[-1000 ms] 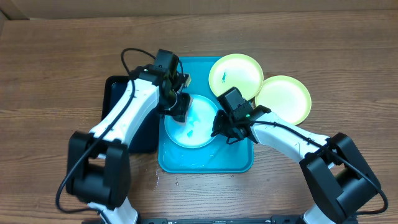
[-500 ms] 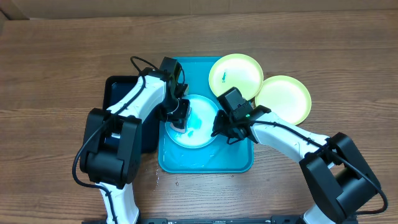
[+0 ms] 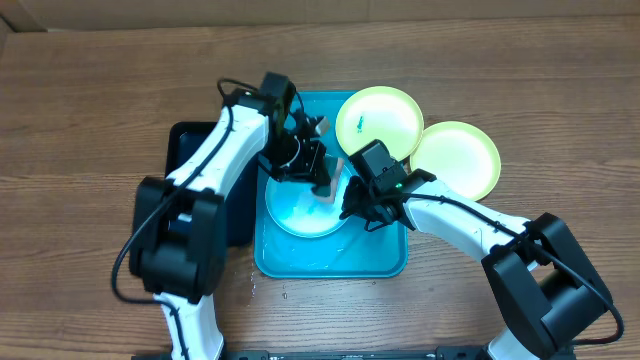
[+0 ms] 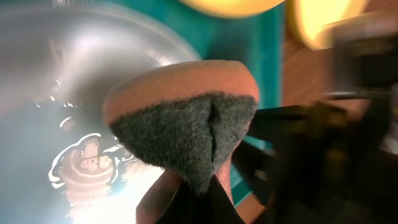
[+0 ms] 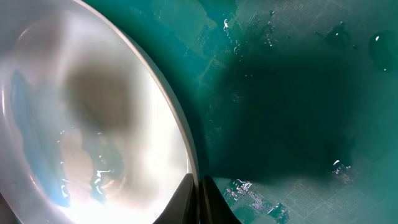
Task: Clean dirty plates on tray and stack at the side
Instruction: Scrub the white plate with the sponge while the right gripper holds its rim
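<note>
Here the left end effector point(image 3: 320, 178) clamps a scouring sponge point(image 4: 186, 118) over the light blue plate point(image 3: 295, 212); the right end effector point(image 5: 198, 198) apparently pinches its three-o'clock rim.

Sponge point(image 4: 183, 134) cut off below, plate point(image 5: 93, 124) cropped at left

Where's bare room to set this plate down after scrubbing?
Bare table right of the outer yellow-green plate, and left of the black tray. Crowded: the blue tray holds the light blue plate, another yellow-green plate overlapping its far corner.
</note>
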`<state>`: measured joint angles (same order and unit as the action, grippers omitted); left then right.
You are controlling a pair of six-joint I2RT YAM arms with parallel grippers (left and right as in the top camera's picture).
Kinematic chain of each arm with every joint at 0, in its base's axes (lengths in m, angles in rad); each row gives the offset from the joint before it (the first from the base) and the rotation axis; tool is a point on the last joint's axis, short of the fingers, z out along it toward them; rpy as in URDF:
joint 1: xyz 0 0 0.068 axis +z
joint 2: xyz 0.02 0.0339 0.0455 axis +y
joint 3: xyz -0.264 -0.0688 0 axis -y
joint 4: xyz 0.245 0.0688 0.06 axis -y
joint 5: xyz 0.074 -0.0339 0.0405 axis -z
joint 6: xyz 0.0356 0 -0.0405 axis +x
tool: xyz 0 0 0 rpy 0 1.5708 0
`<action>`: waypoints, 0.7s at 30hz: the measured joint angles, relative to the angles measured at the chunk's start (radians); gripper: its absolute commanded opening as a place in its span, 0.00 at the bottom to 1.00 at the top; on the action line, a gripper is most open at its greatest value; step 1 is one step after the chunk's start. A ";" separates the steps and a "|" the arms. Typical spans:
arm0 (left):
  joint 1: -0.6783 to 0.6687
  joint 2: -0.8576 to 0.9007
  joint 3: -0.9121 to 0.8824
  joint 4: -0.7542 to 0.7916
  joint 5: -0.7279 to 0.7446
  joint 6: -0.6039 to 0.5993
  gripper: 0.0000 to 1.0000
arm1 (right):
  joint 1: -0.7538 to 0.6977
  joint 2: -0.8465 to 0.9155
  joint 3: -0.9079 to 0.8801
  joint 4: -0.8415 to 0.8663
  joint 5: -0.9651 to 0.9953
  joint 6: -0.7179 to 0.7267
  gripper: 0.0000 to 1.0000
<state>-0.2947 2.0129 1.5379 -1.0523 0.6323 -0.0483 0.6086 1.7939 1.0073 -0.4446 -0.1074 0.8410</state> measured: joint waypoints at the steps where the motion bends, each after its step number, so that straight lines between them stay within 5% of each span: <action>1: 0.000 -0.026 0.008 -0.003 -0.008 0.000 0.04 | 0.000 0.000 0.000 0.000 0.000 0.000 0.05; 11: -0.018 -0.138 0.010 -0.010 -0.304 -0.006 0.04 | 0.000 0.000 0.000 0.006 0.000 0.000 0.05; 21: -0.020 -0.131 -0.219 0.207 -0.436 -0.037 0.05 | 0.000 0.000 0.000 0.006 0.000 0.000 0.05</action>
<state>-0.3149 1.8820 1.3190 -0.8455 0.1967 -0.0856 0.6086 1.7939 1.0073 -0.4381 -0.1078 0.8410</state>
